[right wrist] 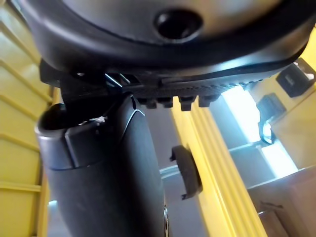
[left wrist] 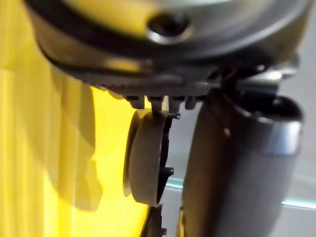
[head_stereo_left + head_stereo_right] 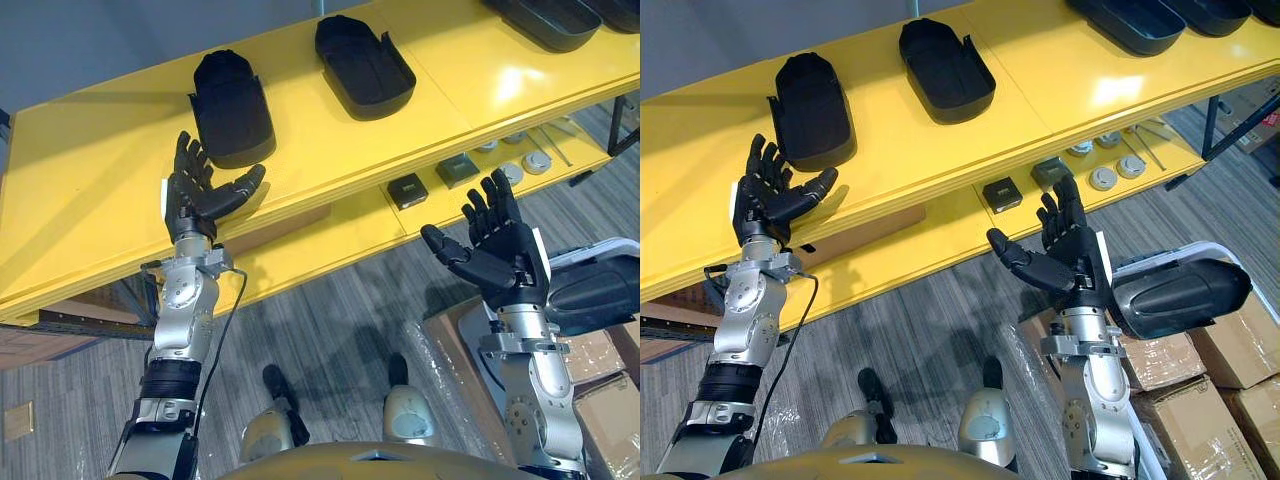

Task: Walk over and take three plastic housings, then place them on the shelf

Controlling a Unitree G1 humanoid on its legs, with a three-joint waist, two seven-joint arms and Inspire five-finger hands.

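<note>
Two black plastic housings lie open side up on the yellow shelf's top board (image 3: 90, 200), one at the left (image 3: 232, 108) and one further right (image 3: 364, 66). More dark housings (image 3: 545, 18) lie at the board's far right end. My left hand (image 3: 195, 195) is raised just in front of the left housing, open and empty, thumb spread toward the right. That housing (image 2: 145, 158) shows edge-on in the left wrist view. My right hand (image 3: 500, 250) is held up open and empty below the shelf's front edge, over the floor. Another black housing (image 3: 1180, 290) lies in a white bin beside my right arm.
The lower yellow board carries small black square parts (image 3: 407, 190) and round silver pieces (image 3: 535, 160). Cardboard boxes (image 3: 1230, 360) wrapped in film stand on the grey floor at the lower right. A dark shelf leg (image 3: 1212, 125) stands at the right.
</note>
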